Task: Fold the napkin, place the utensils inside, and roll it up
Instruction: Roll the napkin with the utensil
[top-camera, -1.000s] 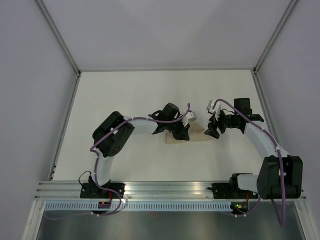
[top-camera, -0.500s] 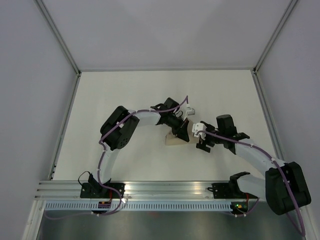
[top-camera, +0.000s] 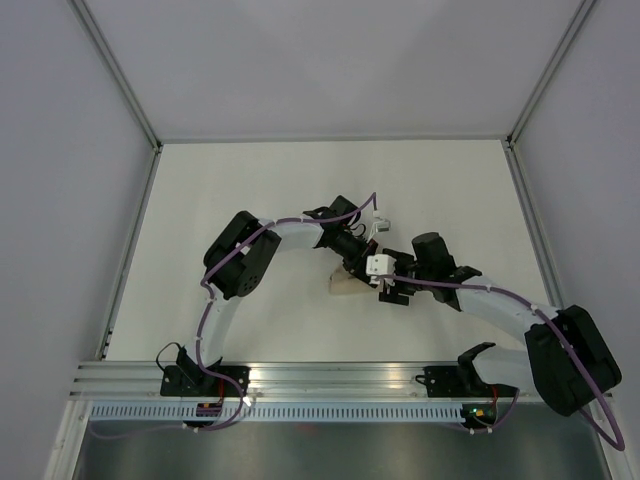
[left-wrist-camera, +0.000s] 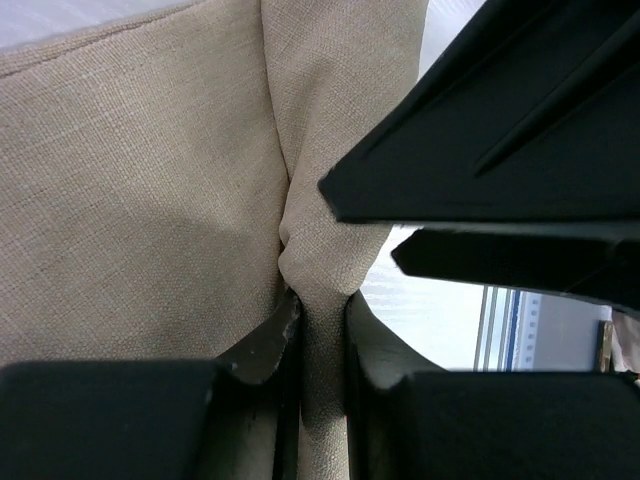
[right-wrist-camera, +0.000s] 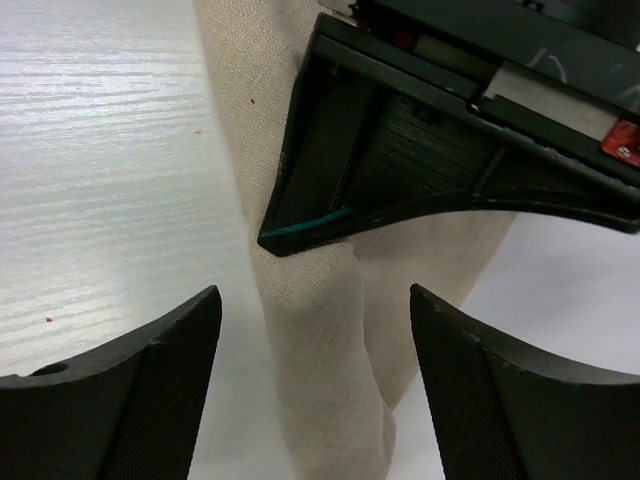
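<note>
Weave is what shows first on the napkin (left-wrist-camera: 140, 200): a coarse, linen-like beige cloth, matte and unpatterned. It lies bunched near the middle of the tabletop (right-wrist-camera: 90, 150), drawn up into a narrow standing ridge with a soft crease running down it. The left pincer (left-wrist-camera: 320, 325) is closed on that ridge. Its two black fingers (left-wrist-camera: 262, 348) press the fold from both sides, so that the cloth puckers just above them. The right pincer (right-wrist-camera: 313, 295) stands wide apart and holds nothing. Its broad, rounded pads (right-wrist-camera: 150, 400), black with a fine dotted texture, sit one on each side of a lower tongue of the napkin, apart from it. The tabletop is white, with faint horizontal grain and a few tiny reddish specks.

Each arm gets in the other's way. In the right wrist view the left pincer's black ribbed housing, with a thin teal line along its edge, covers the upper part of the cloth. In the left wrist view a black, sharp-edged wedge of the right arm fills the upper right corner. From above, the two wrists crowd together over the napkin, so only a small tan patch shows beside them. Along both arms run purple cables (top-camera: 290, 222), and an aluminium rail (top-camera: 320, 375) spans the near edge.
</note>
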